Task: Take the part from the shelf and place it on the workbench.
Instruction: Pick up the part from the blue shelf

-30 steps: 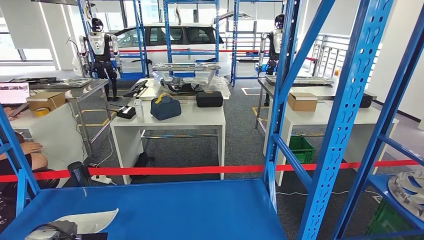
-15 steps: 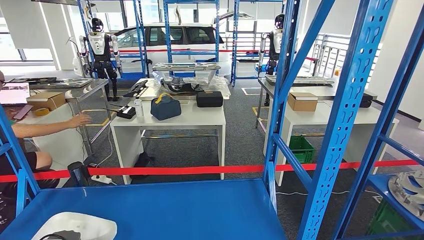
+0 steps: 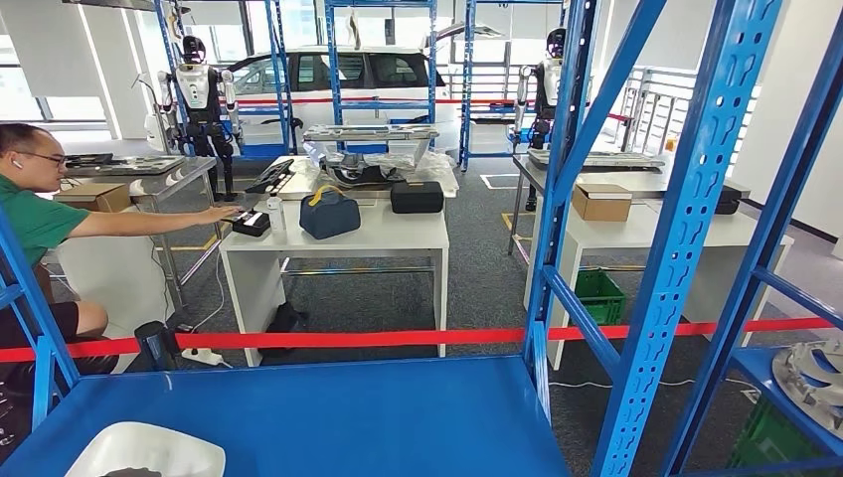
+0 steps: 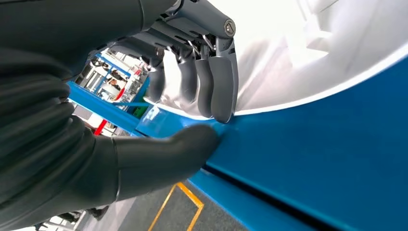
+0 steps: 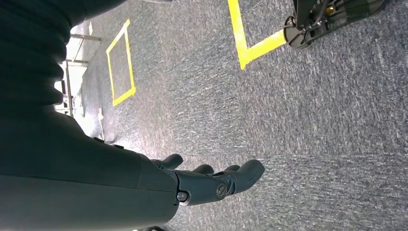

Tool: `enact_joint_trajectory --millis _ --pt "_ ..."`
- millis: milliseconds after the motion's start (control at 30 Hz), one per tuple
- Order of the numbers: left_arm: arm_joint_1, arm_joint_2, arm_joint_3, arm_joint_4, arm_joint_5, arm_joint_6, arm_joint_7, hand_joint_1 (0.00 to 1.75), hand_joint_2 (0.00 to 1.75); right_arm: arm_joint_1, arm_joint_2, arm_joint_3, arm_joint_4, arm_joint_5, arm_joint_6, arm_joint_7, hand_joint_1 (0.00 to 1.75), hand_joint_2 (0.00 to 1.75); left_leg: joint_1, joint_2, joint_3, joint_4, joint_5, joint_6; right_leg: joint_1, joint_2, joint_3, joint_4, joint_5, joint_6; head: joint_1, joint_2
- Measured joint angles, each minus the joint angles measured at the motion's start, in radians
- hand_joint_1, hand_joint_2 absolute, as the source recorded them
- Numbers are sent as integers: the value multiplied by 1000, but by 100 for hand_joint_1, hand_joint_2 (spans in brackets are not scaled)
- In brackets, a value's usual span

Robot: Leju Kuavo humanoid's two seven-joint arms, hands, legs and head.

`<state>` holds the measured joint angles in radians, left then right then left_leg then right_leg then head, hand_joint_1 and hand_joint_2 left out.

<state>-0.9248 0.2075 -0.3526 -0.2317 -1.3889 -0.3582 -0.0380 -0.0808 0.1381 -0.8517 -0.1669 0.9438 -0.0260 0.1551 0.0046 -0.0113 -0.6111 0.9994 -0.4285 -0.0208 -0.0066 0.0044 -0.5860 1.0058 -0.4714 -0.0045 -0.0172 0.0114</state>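
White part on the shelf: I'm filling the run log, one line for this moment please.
stage: grasping | left hand: open at edge of white part on blue shelf | right hand: hangs open

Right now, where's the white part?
Head view: white part lies at the near left corner of the blue shelf, with the left hand at its edge.

No writing, label, brand or number can be read in any of the views. The cardboard box [image 3: 600, 202] at about 2 o'clock and the dark cases [image 3: 416, 197] on the white tabletop [image 3: 338, 238] show no legible marks; any print there is too small to tell.
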Motion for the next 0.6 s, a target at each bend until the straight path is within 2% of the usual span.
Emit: enact_joint_trajectory --millis 133,267,367,500,600 --pt "0 -4 13 -1 84 66 -13 0 175 0 0 -1 0 -1 -1 0 0 175 0 0 0 0 0 0 0 0 0 0 0 0 0 0" --pt "-1 -10 48 -1 148 92 -26 0 0 0 0 -2 0 -1 -3 -1 0 175 0 0 1 0 0 0 0 0 1 0 0 0 0 0" --pt "0 -12 74 -2 203 123 -61 0 0 0 0 -6 0 -1 -3 -1 0 175 0 0 1 0 0 0 0 0 1 0 0 0 0 0" --pt "-5 -15 166 -12 326 225 -141 0 0 0 0 -9 0 -1 -3 -2 0 175 1 0 1 0 0 0 1 0 0 0 0 0 0 0" --pt "-13 -15 220 -19 352 252 -157 0 0 0 0 -14 0 -1 -5 -2 0 175 1 1 1 0 0 0 1 0 0 0 0 0 0 0"
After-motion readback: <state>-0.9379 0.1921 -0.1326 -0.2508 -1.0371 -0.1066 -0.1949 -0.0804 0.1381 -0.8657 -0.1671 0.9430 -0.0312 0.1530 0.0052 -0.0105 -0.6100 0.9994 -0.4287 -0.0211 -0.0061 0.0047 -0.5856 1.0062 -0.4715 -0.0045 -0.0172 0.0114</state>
